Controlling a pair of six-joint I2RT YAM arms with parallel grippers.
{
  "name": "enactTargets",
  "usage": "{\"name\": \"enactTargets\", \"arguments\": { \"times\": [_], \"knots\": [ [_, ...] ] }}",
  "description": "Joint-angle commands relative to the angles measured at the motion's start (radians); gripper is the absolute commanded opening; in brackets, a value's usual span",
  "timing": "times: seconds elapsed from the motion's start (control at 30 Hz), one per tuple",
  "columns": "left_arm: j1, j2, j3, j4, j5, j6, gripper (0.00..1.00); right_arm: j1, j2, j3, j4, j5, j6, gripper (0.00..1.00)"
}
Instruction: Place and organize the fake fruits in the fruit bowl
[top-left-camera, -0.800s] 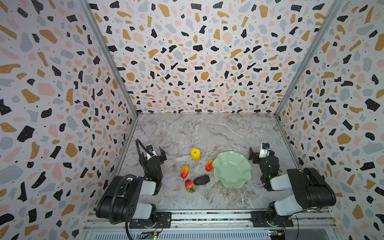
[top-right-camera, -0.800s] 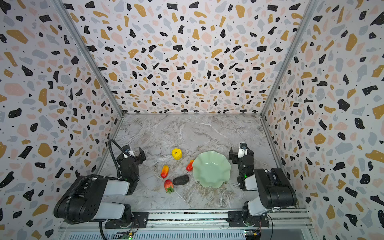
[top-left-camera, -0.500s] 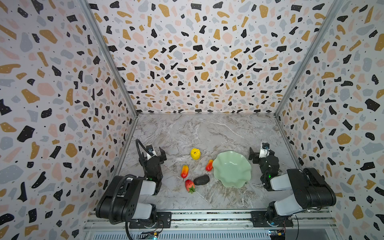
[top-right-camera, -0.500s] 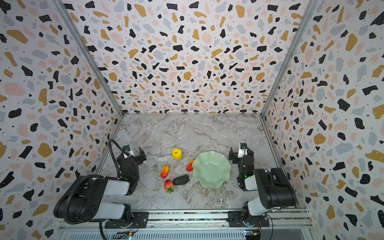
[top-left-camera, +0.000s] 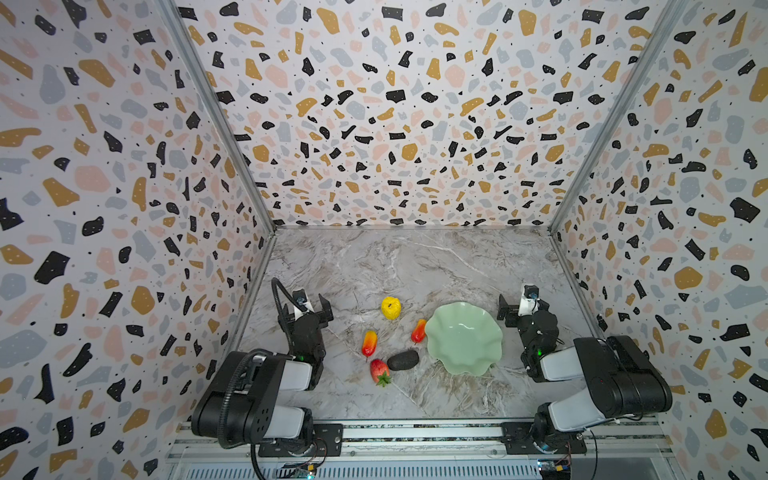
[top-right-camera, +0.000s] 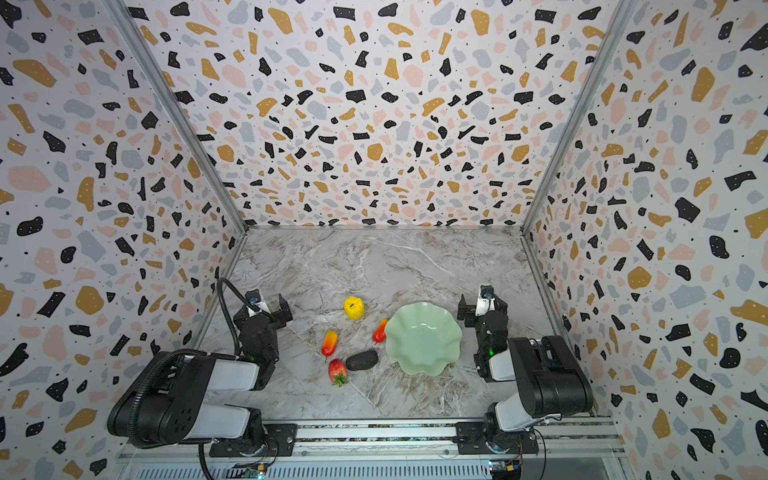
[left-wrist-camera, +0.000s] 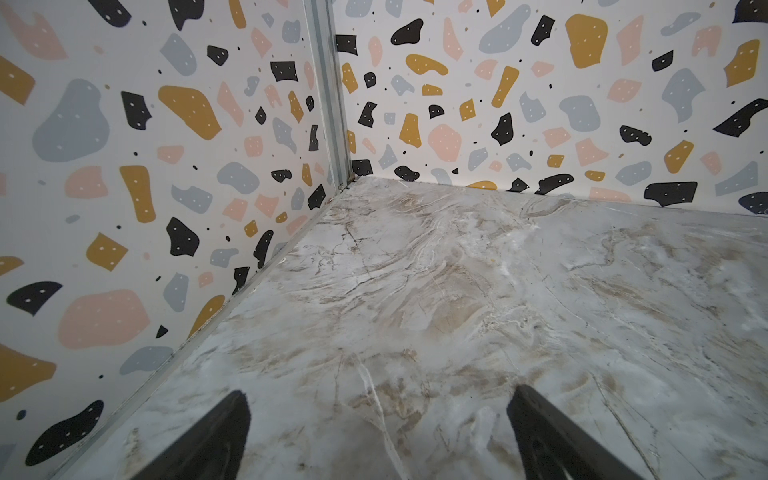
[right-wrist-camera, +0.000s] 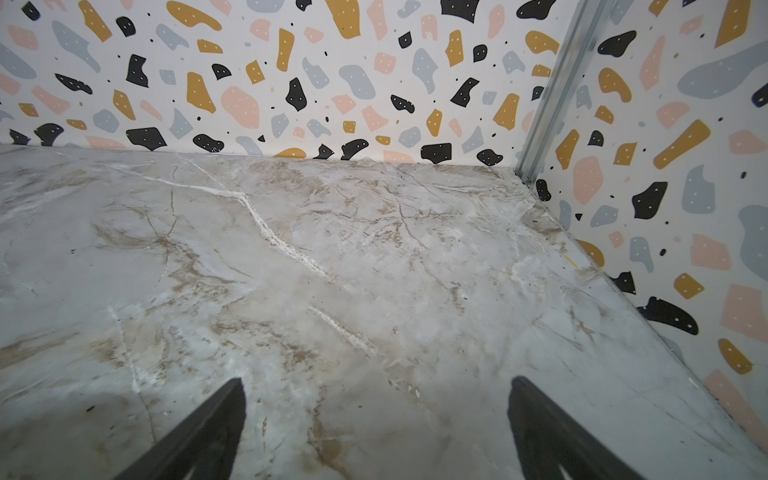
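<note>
In both top views the fruit bowl stood empty on the marble table, right of centre and towards the near edge. All five pieces lay on the table to its left. The yellow round fruit was farthest back. One red-to-yellow fruit lay just beside the bowl's left rim, contact not determinable. A second red-to-yellow fruit lay further left. The dark oval fruit lay nearer, with the strawberry just beside it on the left. The left gripper sat low by the left wall and the right gripper low to the right of the bowl, both apart from every piece. In the left wrist view, the left gripper had its jaws spread wide over bare table, holding nothing. In the right wrist view, the right gripper was likewise spread wide and empty, facing the far right corner.
</note>
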Motion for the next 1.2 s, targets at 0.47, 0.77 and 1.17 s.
{"name": "enactTargets", "arguments": {
  "times": [0.47,0.77,1.17],
  "knots": [
    [-0.050,-0.297,0.311,-0.668,0.072,-0.097,1.00,0.141,-0.365,0.202,-0.475,0.114,-0.024,0.99],
    [-0.071,-0.467,0.772,-1.486,0.392,-0.044,1.00,0.475,-0.223,0.797,-1.178,0.022,-0.075,0.99],
    [-0.071,-0.443,0.834,-1.691,0.608,0.063,1.00,0.792,0.253,1.333,-1.539,0.031,0.114,0.99]
  ]
}}
